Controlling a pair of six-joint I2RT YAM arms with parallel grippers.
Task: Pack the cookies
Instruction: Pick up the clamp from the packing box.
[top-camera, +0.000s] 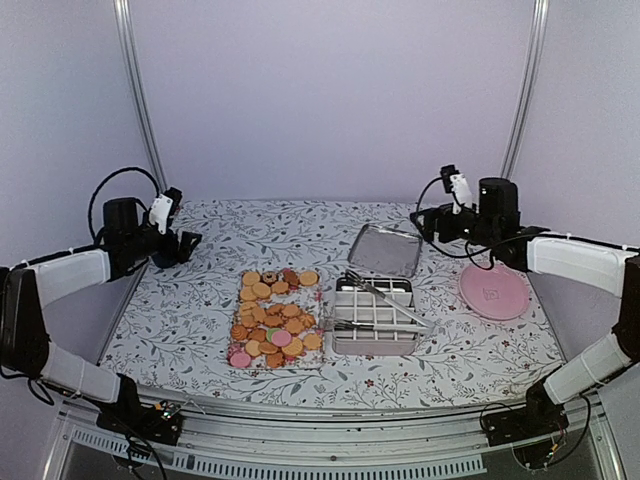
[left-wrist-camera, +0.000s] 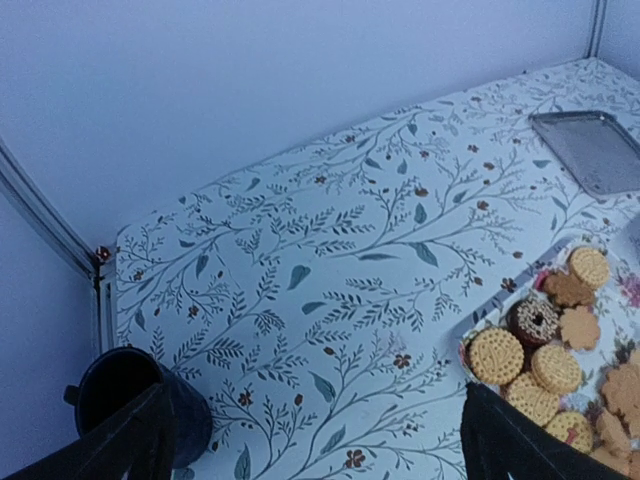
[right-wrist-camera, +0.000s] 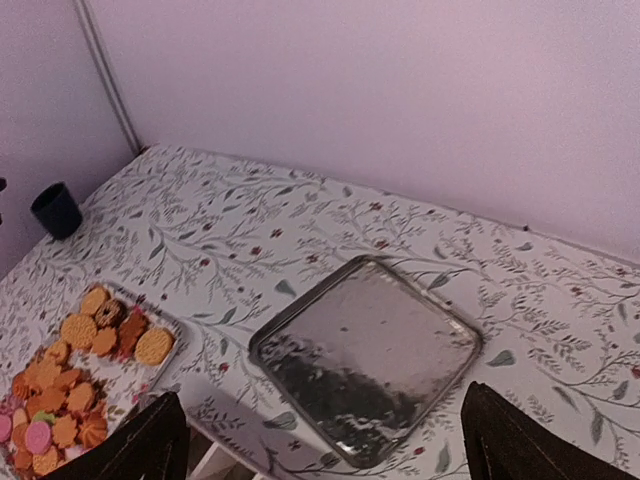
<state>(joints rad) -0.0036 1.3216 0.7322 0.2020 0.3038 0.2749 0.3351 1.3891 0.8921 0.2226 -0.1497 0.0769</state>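
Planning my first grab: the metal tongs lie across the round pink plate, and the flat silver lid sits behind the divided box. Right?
Not quite. The metal tongs lie across the divided box, not the round pink plate to its right. The flat silver lid does sit behind the box. The top external view shows this.

Tongs (top-camera: 386, 296) across box (top-camera: 374, 346), beside cookies (top-camera: 272, 320)

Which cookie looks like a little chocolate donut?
The dark brown ring cookie, at the far end of the cookies, right beside a round tan cookie. It alone shows a hole in its middle; the others look solid.
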